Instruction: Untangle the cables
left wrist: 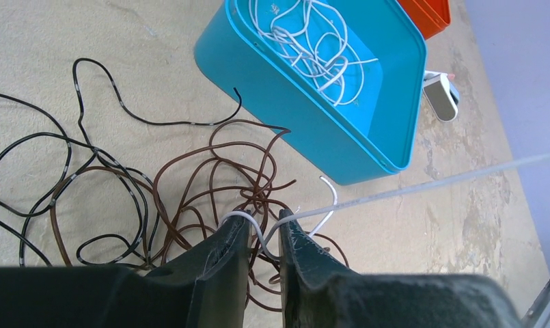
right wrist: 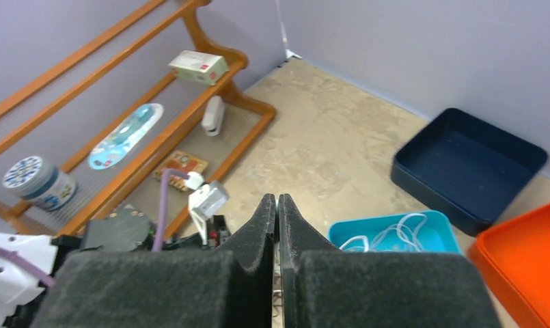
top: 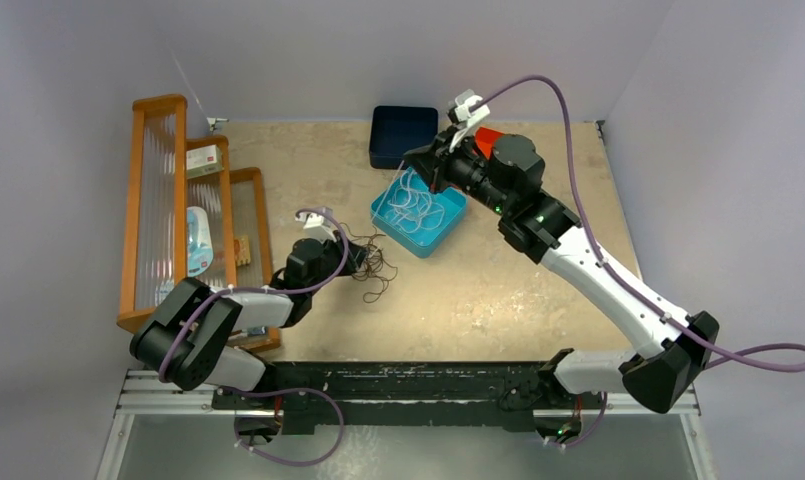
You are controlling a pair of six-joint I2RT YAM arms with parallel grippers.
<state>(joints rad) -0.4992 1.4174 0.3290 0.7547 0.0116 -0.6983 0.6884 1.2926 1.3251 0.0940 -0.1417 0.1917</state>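
The table (top: 538, 290) is walled on its far, left and right sides. Its near edge carries the arm bases. A wooden rack (top: 158, 110) fills the left edge. Bare tan surface shows between the rack and the bin, and from the bin to the near edge. The right arm crosses the right half on a diagonal.

A navy tray (top: 403, 135) sits against the far wall, with an orange tray (right wrist: 525, 260) to its right. The teal bin (left wrist: 306, 130) stands just in front of them, near mid-table, and holds a loose coil of white cables (left wrist: 313, 48). The dark cables (top: 375, 265), brown and black, lie in a tangled heap on the table just left of the bin, with parts reaching its side.

The left gripper (left wrist: 264, 229) is low over that heap. Its jaws stand a narrow gap apart, wider than the white cable (left wrist: 429, 184) that drapes over the fingertips and dips between them. From there the cable runs taut past the bin's left corner.

The right gripper (right wrist: 277, 201) hangs above the bin's far corner with its jaws pressed together. They pinch the taut white cable.
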